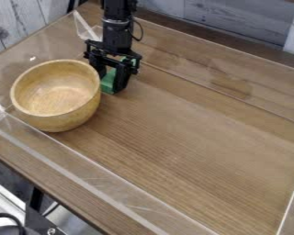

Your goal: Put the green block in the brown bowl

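Sitting upright, brown bowl (55, 94) empty; green block (109, 82) beside.

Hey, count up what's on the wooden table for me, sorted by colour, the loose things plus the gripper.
Green: 1, the green block
Light brown: 1, the brown bowl, sitting upright
Black: 1, the gripper, down at the block
Total: 3
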You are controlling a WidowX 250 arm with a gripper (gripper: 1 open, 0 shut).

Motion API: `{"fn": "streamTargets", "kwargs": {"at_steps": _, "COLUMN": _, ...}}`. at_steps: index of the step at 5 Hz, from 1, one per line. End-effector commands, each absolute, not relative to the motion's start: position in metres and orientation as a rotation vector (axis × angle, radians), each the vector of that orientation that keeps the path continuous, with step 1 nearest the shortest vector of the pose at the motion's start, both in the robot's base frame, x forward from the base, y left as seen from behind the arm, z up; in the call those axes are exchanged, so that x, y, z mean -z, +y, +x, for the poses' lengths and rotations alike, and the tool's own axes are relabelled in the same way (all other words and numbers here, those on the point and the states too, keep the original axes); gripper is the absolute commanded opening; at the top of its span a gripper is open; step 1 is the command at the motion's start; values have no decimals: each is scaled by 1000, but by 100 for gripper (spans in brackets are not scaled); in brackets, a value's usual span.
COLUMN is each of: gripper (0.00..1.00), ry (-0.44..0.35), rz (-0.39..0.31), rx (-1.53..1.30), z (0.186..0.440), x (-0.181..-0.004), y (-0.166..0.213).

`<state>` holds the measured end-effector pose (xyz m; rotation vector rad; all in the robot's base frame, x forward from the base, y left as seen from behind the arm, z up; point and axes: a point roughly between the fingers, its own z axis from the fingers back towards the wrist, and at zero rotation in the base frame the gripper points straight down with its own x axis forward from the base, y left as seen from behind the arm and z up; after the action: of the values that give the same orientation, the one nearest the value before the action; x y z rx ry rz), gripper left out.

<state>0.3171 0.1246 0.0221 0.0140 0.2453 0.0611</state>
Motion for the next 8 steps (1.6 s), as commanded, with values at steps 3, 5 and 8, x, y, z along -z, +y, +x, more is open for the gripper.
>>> {"fn": "streamTargets", "kwargs": {"at_steps": 3, "gripper": 0, "ry": 183, "rz": -15, "rx": -59, "z": 321, "x": -54, "y": 116}}
{"fn": "streamTargets", "kwargs": {"at_steps": 5, "gripper": 0, "ry": 93, "rz": -48, "rx": -53, "z": 323, "x": -99, "y": 107}}
{"fn": "streamTargets", "kwargs": {"at_steps": 8, "gripper": 0, "ry": 27, "rz": -58, "rx": 11, "z": 321, "x": -129, "y": 92}}
